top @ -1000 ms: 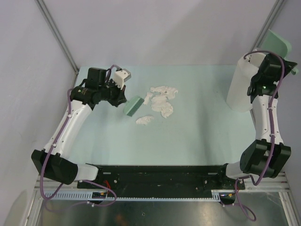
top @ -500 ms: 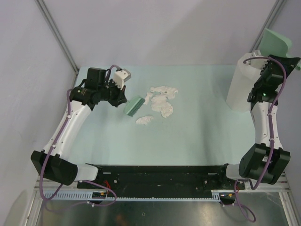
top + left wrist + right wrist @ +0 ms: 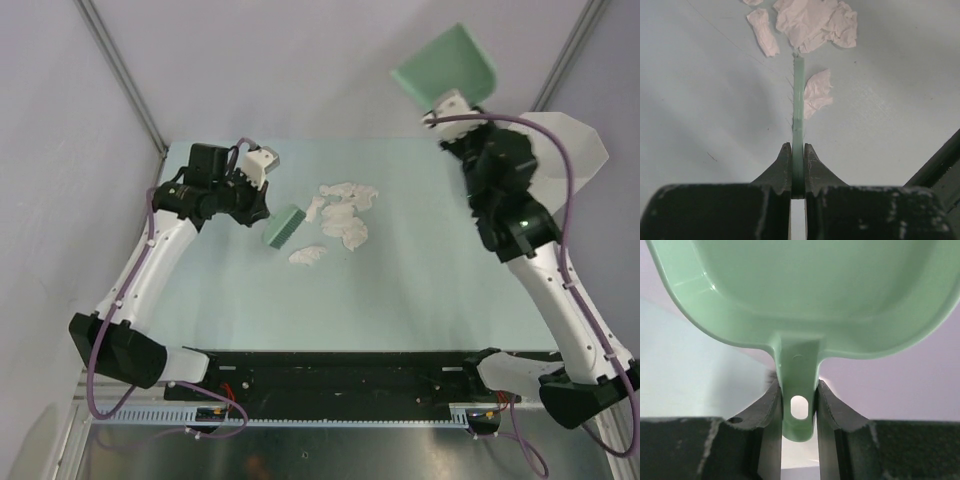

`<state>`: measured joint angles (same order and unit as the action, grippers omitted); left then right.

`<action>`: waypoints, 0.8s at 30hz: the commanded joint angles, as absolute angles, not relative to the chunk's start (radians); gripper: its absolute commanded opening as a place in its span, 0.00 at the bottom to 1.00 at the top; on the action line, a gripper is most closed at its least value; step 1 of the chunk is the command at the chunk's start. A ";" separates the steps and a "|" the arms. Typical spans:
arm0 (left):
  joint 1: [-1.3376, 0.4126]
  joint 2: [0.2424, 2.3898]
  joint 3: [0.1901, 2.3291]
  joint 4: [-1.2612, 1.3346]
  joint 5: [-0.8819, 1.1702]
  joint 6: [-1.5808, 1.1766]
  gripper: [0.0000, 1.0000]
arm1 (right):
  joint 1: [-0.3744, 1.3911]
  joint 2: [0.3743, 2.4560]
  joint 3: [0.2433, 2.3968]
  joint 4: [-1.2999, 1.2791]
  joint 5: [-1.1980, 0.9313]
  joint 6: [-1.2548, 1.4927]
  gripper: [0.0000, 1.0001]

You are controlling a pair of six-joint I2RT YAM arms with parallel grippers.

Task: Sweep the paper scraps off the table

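Dustpan (image 3: pixel 805 290): in right pincer (image 3: pixel 798 392) | brush (image 3: pixel 798 100): left pincer (image 3: pixel 798 152) | paper scraps (image 3: pixel 343 218): on table (image 3: pixel 420 280)

I see crumpled white paper scraps (image 3: pixel 340 222) clustered on the pale mint tabletop (image 3: pixel 420 290), just ahead of my left jaws; one lies nearer, apart.

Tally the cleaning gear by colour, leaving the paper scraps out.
Green: 2 (brush, dustpan)
White: 1 (bin)
Total: 3
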<state>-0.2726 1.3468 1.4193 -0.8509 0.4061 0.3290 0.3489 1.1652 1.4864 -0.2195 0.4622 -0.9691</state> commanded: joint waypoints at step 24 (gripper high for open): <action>-0.268 1.488 1.370 -0.762 0.195 0.276 0.00 | 0.845 1.684 1.307 -1.100 -0.231 0.167 0.00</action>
<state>-0.2718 1.4498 1.3483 -0.7914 0.2157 0.2707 0.8165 1.6192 1.3029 -1.0336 -0.1402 0.1455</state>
